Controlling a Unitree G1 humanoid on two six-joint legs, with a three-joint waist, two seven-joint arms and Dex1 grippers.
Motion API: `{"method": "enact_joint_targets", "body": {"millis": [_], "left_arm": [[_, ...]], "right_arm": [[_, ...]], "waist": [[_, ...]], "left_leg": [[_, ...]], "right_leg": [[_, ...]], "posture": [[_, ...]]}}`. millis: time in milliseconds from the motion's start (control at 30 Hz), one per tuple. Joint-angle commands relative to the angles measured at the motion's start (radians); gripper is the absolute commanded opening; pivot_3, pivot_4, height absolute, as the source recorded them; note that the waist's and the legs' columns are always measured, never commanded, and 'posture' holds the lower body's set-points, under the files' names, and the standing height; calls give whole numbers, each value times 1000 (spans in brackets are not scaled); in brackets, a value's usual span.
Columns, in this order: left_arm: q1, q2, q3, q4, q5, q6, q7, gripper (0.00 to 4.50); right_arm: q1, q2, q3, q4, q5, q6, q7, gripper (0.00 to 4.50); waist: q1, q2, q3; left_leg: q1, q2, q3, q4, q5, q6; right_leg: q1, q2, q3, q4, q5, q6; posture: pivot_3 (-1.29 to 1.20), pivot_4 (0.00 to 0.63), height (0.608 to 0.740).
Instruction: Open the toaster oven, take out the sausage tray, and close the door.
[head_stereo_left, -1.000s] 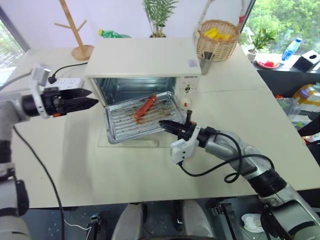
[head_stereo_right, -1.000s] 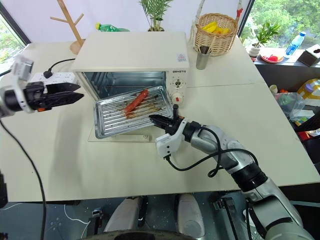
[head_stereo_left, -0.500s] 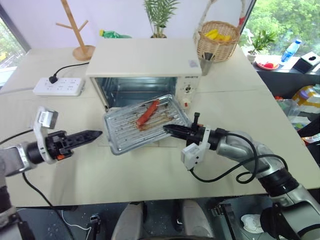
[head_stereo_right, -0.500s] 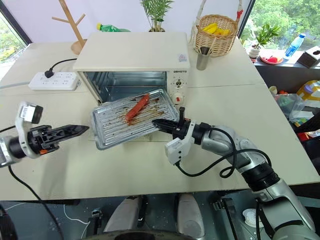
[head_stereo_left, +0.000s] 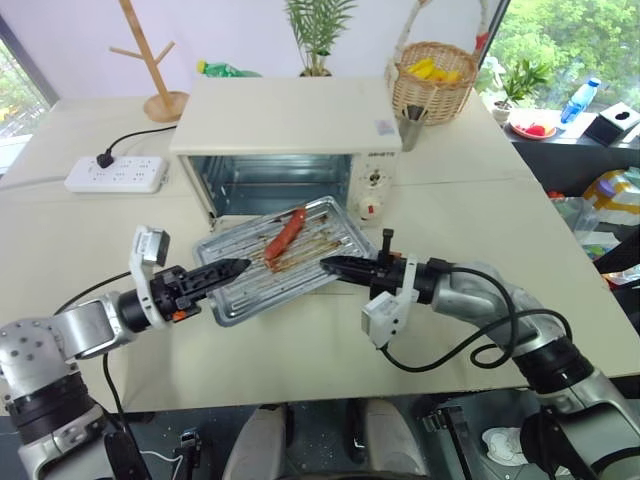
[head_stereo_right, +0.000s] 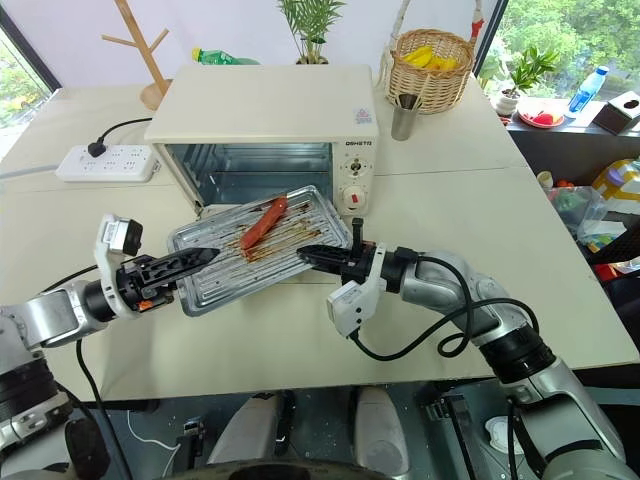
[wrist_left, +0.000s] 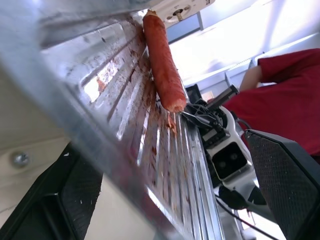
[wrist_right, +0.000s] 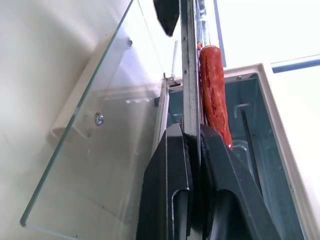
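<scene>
So the right gripper (head_stereo_left: 335, 266) is pinched tight on the near right edge of the sausage tray (head_stereo_left: 250, 272), holding it up in the air just in front of the toaster oven (head_stereo_left: 290, 130). In the right wrist view its 2 black fingers (wrist_right: 170, 190) are pressed together with the thin metal rim sandwiched between them. The tray tilts a bit, far side higher, and 1 red sausage (head_stereo_left: 284, 233) lies on the ridged, greasy bottom, beyond and left of the right gripper's tips.

The left gripper (head_stereo_left: 232, 268) is on the opposite side of the tray, at its left edge, with its fingers spread wide. In the left wrist view the tray's rim runs right between the 2 open fingers (wrist_left: 280, 175), so it straddles the edge, but I can't tell if either pad actually touches metal.

The door (wrist_right: 95, 130) hangs open, lying flat under the tray, its bar handle just below the right gripper. The oven cavity sits open behind both grippers, on the worktop (head_stereo_left: 480, 210)
</scene>
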Motion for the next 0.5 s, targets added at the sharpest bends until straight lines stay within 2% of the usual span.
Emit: {"method": "enact_joint_targets", "body": {"millis": [33,133,233,267,467,500], "left_arm": [[9,16,-30,10,-123,-52,75,4500],[23,37,-71,31,-195,-100,134,4500],[45,64,-109,34,-265,-150,176,3718],[53,75,-122,32,-287,-166,188,3337],[109,151,-204,25,-451,-276,259,315],[115,162,-221,20,-472,-294,270,16]], "right_arm": [[-4,13,-35,-54,21,-1,-6,44],[-2,13,-40,-52,18,-1,-6,44],[2,13,-45,-52,12,1,-7,0],[2,13,-46,-52,11,1,-7,0],[4,12,-56,-49,-2,2,-15,0],[2,13,-58,-48,-5,2,-17,0]], "waist": [[0,0,0],[1,0,0],[2,0,0],[1,0,0],[2,0,0],[2,0,0]], "left_leg": [[0,0,0,0,0,0],[0,0,0,0,0,0],[0,0,0,0,0,0],[0,0,0,0,0,0],[0,0,0,0,0,0],[0,0,0,0,0,0]], "right_leg": [[0,0,0,0,0,0],[0,0,0,0,0,0],[0,0,0,0,0,0],[0,0,1,0,0,0],[0,0,1,0,0,-1],[0,0,1,0,0,-1]], "posture": [[0,150,740],[0,150,740],[0,150,740],[0,150,740],[0,150,740],[0,150,740]]}}
